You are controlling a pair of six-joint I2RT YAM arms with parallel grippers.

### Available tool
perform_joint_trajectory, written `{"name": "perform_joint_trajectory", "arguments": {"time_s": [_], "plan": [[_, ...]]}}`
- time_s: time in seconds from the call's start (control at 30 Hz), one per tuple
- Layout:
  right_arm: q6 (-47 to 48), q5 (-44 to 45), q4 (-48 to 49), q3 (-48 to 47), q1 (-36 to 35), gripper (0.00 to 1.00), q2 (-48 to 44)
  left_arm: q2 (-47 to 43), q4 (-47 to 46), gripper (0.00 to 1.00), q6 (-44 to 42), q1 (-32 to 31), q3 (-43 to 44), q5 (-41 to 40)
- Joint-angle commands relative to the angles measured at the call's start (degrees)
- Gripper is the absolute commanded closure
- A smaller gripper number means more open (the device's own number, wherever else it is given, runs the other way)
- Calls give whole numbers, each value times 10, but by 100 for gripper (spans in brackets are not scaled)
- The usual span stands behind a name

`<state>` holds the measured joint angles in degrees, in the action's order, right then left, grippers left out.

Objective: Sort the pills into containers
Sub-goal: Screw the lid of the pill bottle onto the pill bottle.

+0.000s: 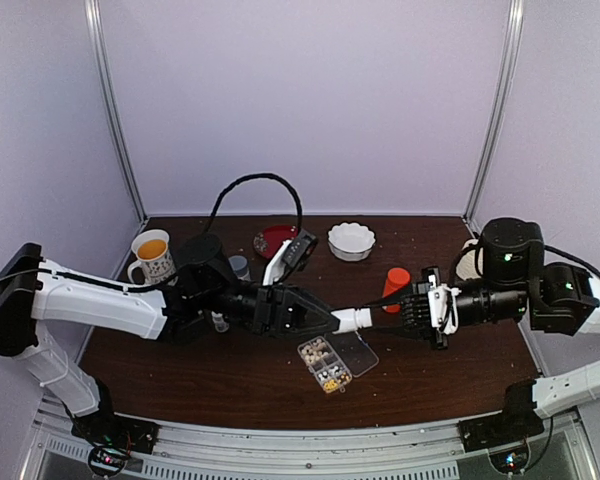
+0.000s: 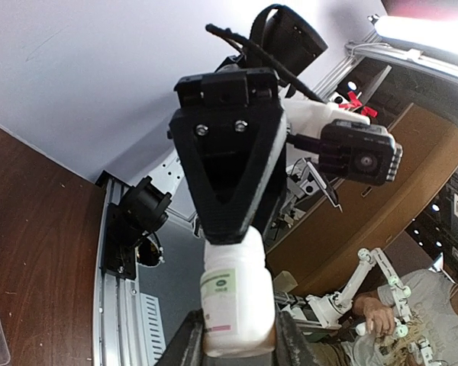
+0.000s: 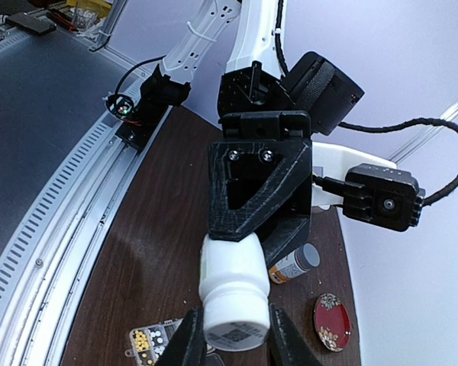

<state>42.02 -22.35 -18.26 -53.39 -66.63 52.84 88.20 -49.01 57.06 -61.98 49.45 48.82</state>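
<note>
Spillage looms: with the left end effector (image 1: 332,320) and right end effector (image 1: 385,312) each clamped on opposite ends of the white bottle (image 1: 355,319) near the open pill box (image 1: 325,364) holding pills (image 1: 330,378), a jerky twist could scatter tablets across the counter (image 1: 230,385).

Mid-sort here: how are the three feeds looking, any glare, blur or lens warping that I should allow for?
Top external: even, soft light, but coarse; the pills in the pill box are mere specks. Left wrist: a blown-out light strip at upper right, the white bottle sharp. Right wrist: no glare, the bottle crisp, the table rail bowed by the wide lens.
</note>
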Motion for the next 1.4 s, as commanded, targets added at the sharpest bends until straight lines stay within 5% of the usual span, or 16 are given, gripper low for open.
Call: {"name": "perform_joint_trajectory", "arguments": {"time_s": [0.0, 0.17, 0.67, 1.1, 1.37], "plan": [[75, 16, 65, 20, -27, 100, 23, 25, -55, 100, 65, -7, 44, -54], [3, -16, 34, -13, -26, 100, 47, 16, -15, 100, 33, -4, 44, -59], [-500, -53, 82, -48, -16, 100, 70, -15, 404, 100, -538, -3, 213, -145], [-790, 26, 68, -19, -3, 100, 46, -15, 392, 100, -849, -25, 235, -389], [-999, 54, 113, 37, 17, 100, 10, -14, 377, 100, -961, -50, 231, -521]]}}
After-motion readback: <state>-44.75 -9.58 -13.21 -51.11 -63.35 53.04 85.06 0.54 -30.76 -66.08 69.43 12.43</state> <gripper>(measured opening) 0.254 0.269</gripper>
